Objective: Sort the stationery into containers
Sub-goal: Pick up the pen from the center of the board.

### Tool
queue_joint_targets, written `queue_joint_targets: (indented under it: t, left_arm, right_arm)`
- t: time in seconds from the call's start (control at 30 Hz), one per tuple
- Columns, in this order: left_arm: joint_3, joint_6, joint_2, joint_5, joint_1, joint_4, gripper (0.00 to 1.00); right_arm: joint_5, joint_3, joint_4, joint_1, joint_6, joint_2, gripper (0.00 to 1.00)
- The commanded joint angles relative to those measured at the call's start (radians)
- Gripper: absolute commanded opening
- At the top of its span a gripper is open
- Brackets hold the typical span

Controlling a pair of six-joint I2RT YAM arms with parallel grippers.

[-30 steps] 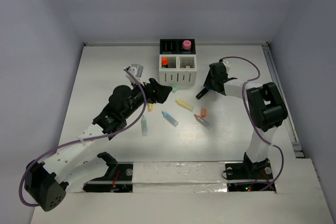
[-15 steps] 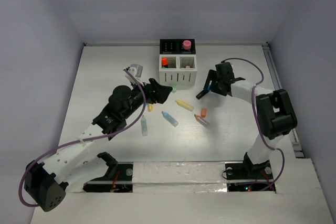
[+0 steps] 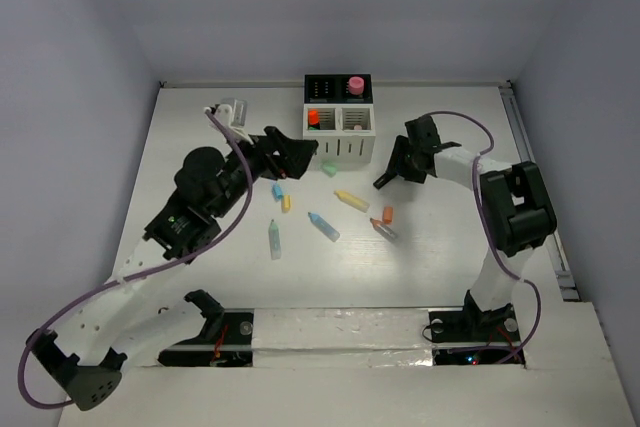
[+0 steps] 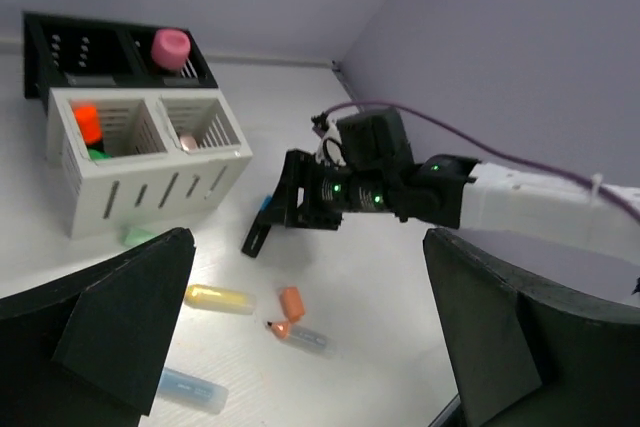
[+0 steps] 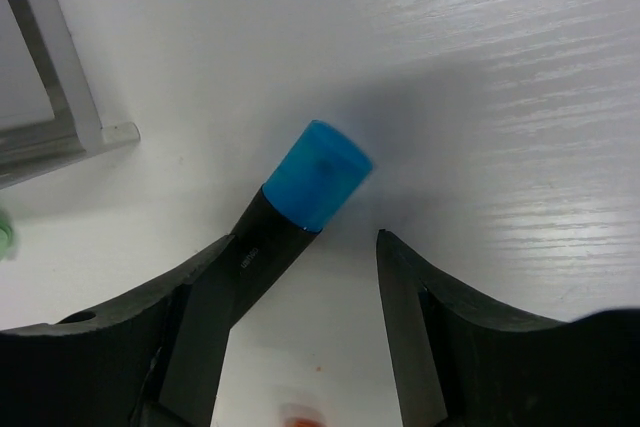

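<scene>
Black marker with blue cap [image 5: 315,179], barrel cut off behind one finger of the part-open right gripper [image 5: 305,265], not clamped; left gripper [image 4: 308,267] spread wide.

Blue-capped black marker [image 5: 312,185] flat between jaws of right gripper [image 5: 310,240], body against one finger, cap beyond tips. White-and-black organizer [image 4: 150,162] upright, ahead of left gripper [image 4: 305,247]; yellow highlighter [image 4: 220,298], blue highlighter [image 4: 193,392] loose below.

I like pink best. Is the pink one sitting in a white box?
No, the pink highlighter stands in a black compartment at the back of the organizer.
</scene>
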Motion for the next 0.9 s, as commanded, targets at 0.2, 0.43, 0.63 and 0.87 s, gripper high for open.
queue_joint_targets:
  t: [0.2, 0.43, 0.63, 0.87]
  left_arm:
    - [0.500, 0.108, 0.006, -0.141, 0.017, -0.183, 0.99]
    - [0.710, 0.059, 0.055, -0.082, 0.041, -0.187, 0.99]
    - [0.705, 0.013, 0.052, -0.002, 0.041, -0.145, 0.99]
    - [0.659, 0.012, 0.032, -0.029, 0.041, -0.129, 0.99]
  right_arm:
    - [0.052, 0.126, -0.097, 0.034, -0.037, 0.077, 0.59]
    - [0.087, 0.164, -0.117, 0.054, -0.028, 0.121, 0.63]
    - [0.101, 0.153, -0.083, 0.054, 0.002, 0.132, 0.49]
    - [0.084, 0.181, -0.057, 0.054, 0.020, 0.186, 0.12]
